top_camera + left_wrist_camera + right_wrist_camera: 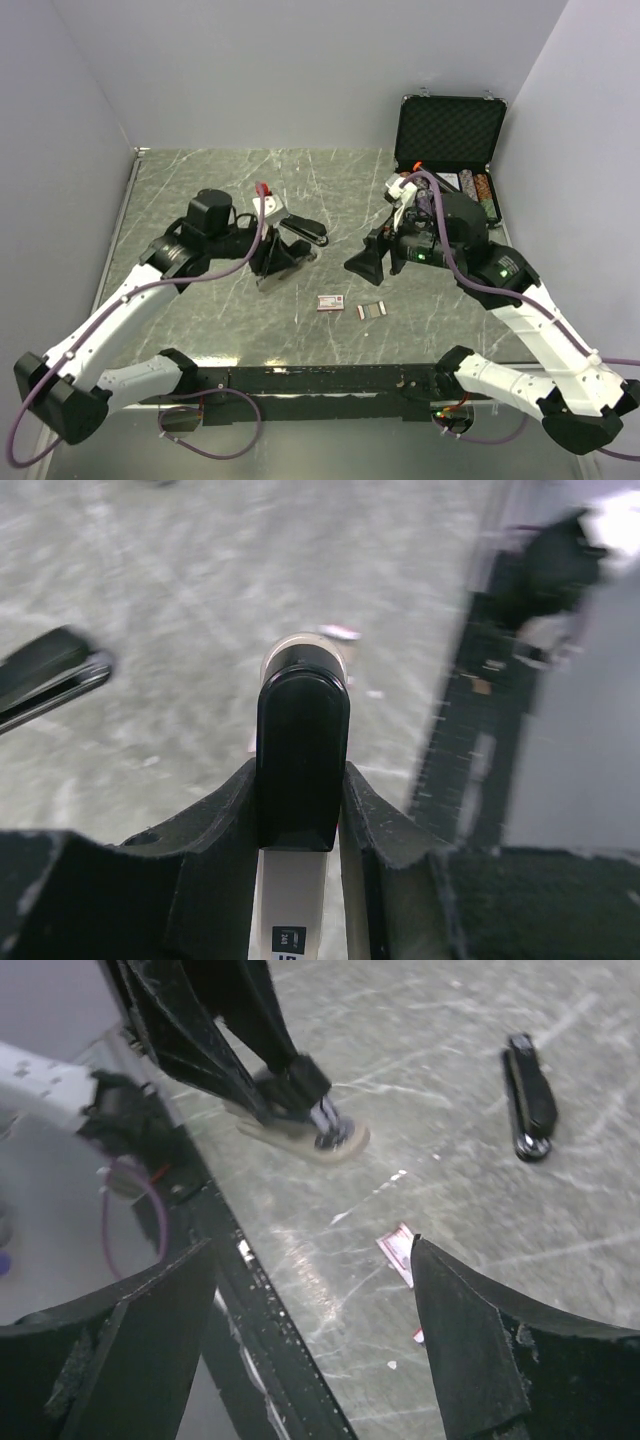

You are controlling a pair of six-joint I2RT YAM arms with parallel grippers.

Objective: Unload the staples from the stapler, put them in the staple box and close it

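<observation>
A black-topped object on a pale base (302, 740) is clamped in the left gripper (272, 262). Just beside it, to the far right, the stapler (305, 230) is laid flat on the table (200, 190) — gripped by nothing. Nearer, the staples (370, 311) are seen right of a red-and-white box (330, 302). The right gripper (310, 1250) is spread wide — empty.

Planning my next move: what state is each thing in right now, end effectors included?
Stapler: lying on the table, unheld.
Staples: in their small open box on the table.
Case: lid open.
Left end effector: shut on a black object.
Right end effector: open, empty.
</observation>
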